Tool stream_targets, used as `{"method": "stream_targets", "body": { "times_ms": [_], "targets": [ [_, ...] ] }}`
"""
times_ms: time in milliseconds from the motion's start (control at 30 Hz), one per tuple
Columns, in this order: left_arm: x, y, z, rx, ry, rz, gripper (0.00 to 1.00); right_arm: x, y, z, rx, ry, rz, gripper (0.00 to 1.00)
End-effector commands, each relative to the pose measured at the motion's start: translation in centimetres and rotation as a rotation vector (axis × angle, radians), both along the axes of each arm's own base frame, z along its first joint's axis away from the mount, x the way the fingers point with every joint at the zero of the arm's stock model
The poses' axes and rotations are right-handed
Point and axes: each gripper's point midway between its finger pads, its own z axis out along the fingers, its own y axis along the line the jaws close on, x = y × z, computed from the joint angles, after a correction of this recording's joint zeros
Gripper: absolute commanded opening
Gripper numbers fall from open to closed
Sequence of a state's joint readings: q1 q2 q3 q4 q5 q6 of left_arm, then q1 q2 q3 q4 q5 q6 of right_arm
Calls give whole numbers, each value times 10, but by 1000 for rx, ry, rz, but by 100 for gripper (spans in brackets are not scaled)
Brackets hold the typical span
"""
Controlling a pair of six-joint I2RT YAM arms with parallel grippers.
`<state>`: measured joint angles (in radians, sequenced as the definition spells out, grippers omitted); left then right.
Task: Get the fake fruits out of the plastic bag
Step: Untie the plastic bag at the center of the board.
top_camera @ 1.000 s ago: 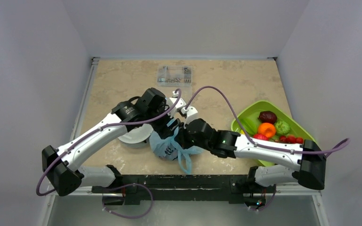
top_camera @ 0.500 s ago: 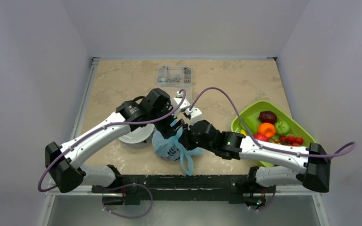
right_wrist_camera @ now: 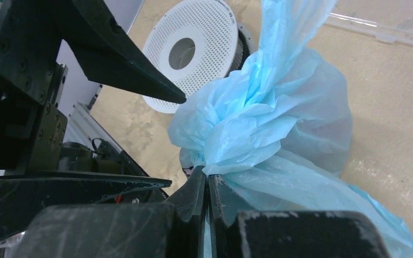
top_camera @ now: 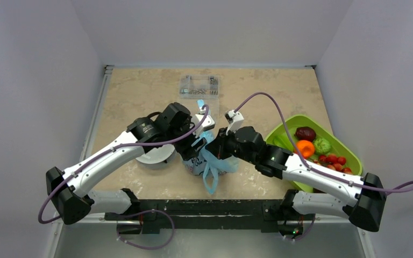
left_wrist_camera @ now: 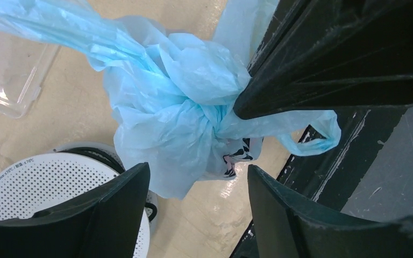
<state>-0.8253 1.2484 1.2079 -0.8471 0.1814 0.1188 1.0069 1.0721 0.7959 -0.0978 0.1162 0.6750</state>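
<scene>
The light-blue plastic bag sits bunched and twisted near the table's front edge, its loop handle trailing toward me. My right gripper is shut on the twisted neck of the bag. My left gripper stands open above the bag, its fingers apart from the film. No fruit shows through the bag. Several fake fruits lie in the lime-green tray: a dark plum, an orange, a green piece and red ones.
A white perforated disc lies just left of the bag, partly under my left arm. A clear plastic box stands at the back middle. The black mounting rail runs along the near edge.
My right gripper has drawn the bag's neck up, and the bag shifted with it. My left gripper's fingers have come slightly closer together above the bag.
</scene>
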Motion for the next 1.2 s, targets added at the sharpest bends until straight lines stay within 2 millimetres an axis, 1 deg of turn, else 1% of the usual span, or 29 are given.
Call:
{"method": "stream_targets", "body": {
  "times_ms": [0,33,167,267,367,433,467,567,633,667,700,767,867,933,1000,1033,1167],
  "targets": [
    [-1,-5,4,-23,-3,-20,67,-4,13,30,110,-28,52,0],
    [-1,-6,3,-19,0,-20,67,-5,13,29,108,-26,55,0],
    [3,-5,2,-9,-7,-4,61,-9,18,25,109,-15,89,0],
    [7,-3,1,3,-19,11,54,-8,19,21,95,-17,94,0],
    [10,-1,0,19,-33,25,49,-7,19,22,91,-25,94,0],
    [13,1,0,28,-42,38,40,-6,20,25,92,-31,94,0],
    [14,1,-1,31,-46,42,33,-6,20,25,89,-33,96,0],
    [18,4,-2,53,-54,58,22,-6,20,25,86,-33,95,0],
    [22,8,-1,72,-76,83,10,-5,20,25,85,-34,94,0],
    [27,12,0,85,-94,105,2,-5,20,25,82,-32,93,0],
    [33,18,1,107,-123,141,0,-6,20,23,77,-28,94,0],
    [44,29,4,138,-177,206,0,-6,18,21,64,-22,91,0],
    [59,47,13,169,-275,320,0,-9,13,12,27,-9,96,0],
    [67,60,19,183,-339,383,0,-11,6,4,1,5,86,0],
    [70,67,25,184,-377,424,0,-11,-6,-5,-39,4,55,0],
    [71,68,27,181,-384,432,0,-11,-13,-9,-55,0,40,0],
    [67,64,29,150,-375,408,0,-17,-37,-42,-145,34,5,0]
  ]
}}
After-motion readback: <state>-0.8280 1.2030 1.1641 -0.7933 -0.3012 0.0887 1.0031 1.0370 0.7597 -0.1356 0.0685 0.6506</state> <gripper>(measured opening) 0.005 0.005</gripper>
